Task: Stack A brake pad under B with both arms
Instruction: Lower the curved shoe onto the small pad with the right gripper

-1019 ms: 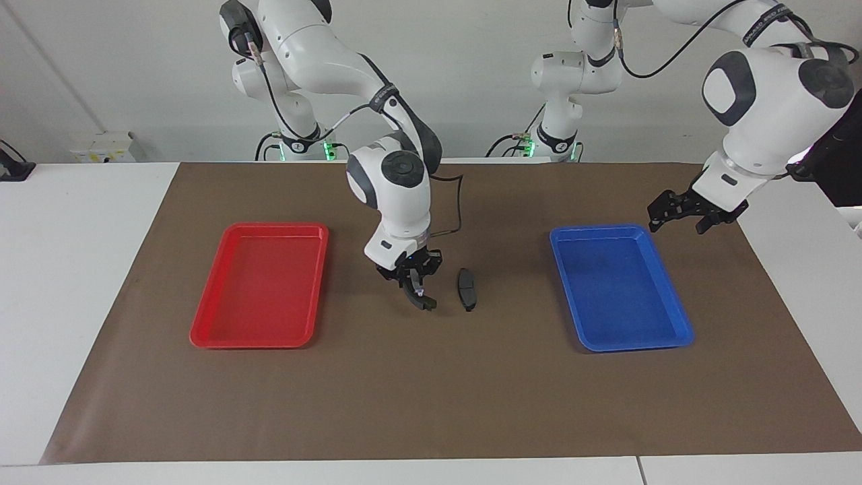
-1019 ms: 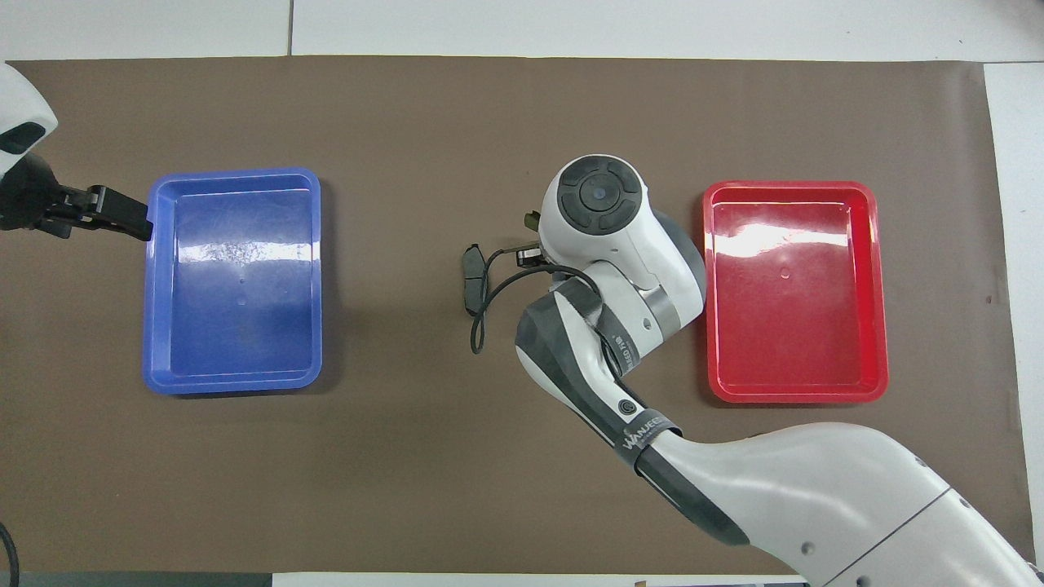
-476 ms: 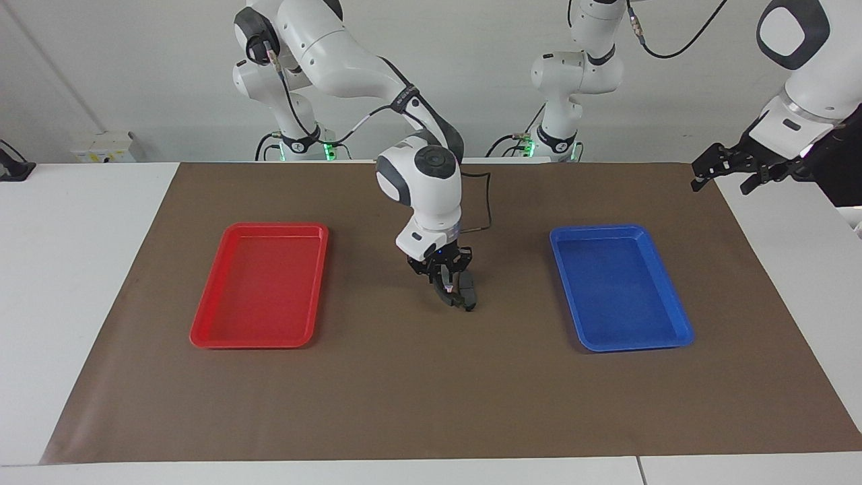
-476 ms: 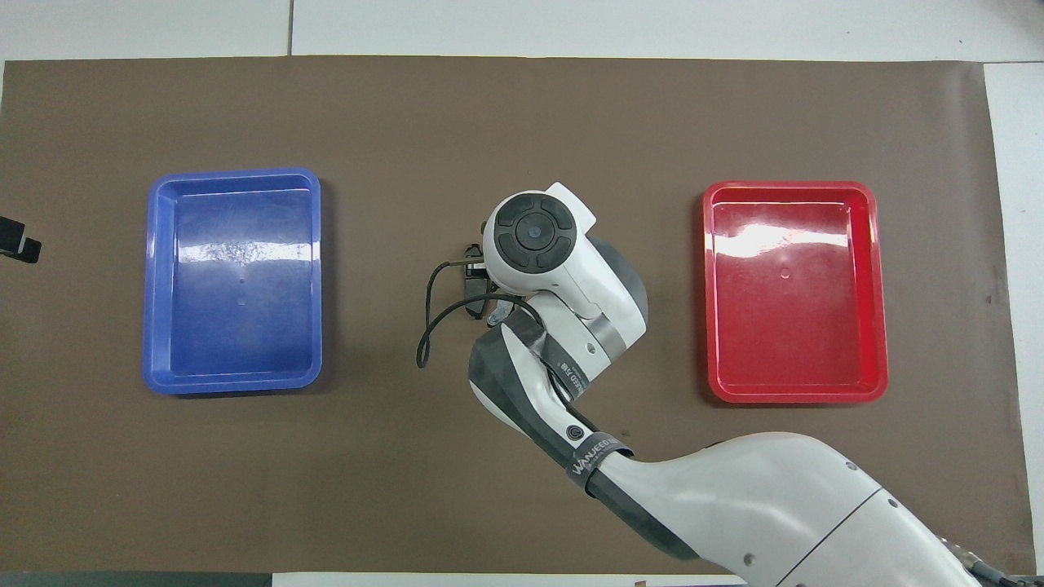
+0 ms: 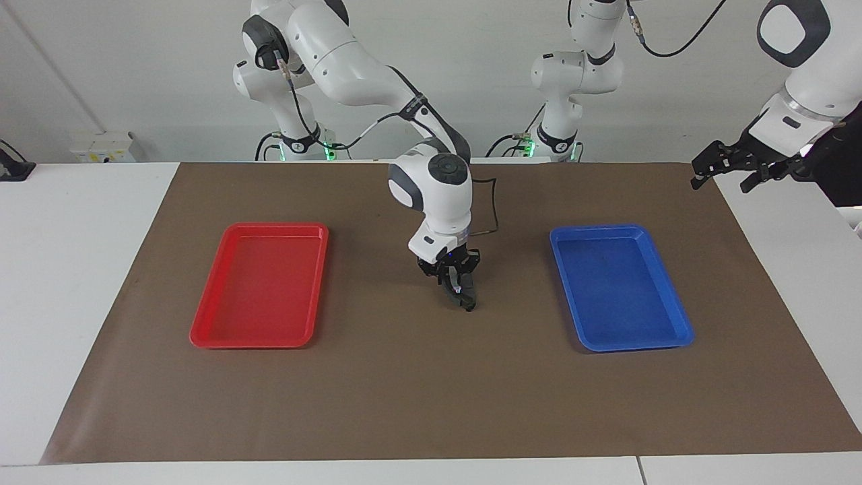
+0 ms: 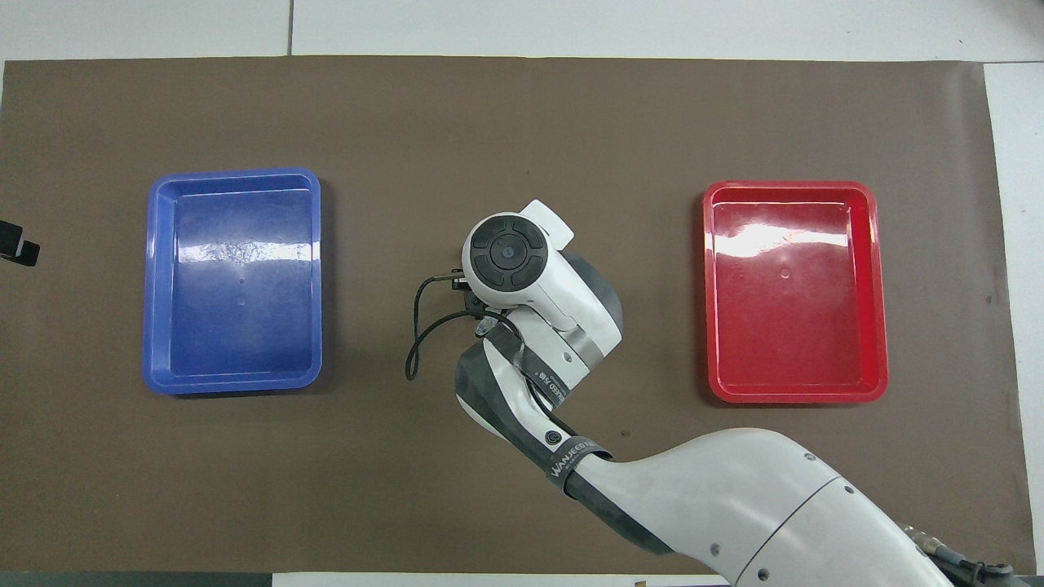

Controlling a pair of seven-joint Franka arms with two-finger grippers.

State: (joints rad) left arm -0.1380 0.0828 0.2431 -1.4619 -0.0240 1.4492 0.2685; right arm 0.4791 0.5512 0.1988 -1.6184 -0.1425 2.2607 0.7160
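Note:
My right gripper is low over the middle of the brown mat, between the two trays. It is shut on a dark curved piece, the B brake shoe, which hangs at its fingertips at mat level. The A brake pad lies at the same spot and I cannot tell it apart from B. In the overhead view the right wrist covers both pieces. My left gripper is open and empty, raised over the mat's edge at the left arm's end of the table. Only its tip shows in the overhead view.
A red tray lies toward the right arm's end and a blue tray toward the left arm's end; neither holds anything. A black cable loops from the right wrist over the mat.
My right gripper carried the dark curved piece sideways toward the blue tray until it came over the small pad on the mat. My left gripper rose and drew back from the blue tray.

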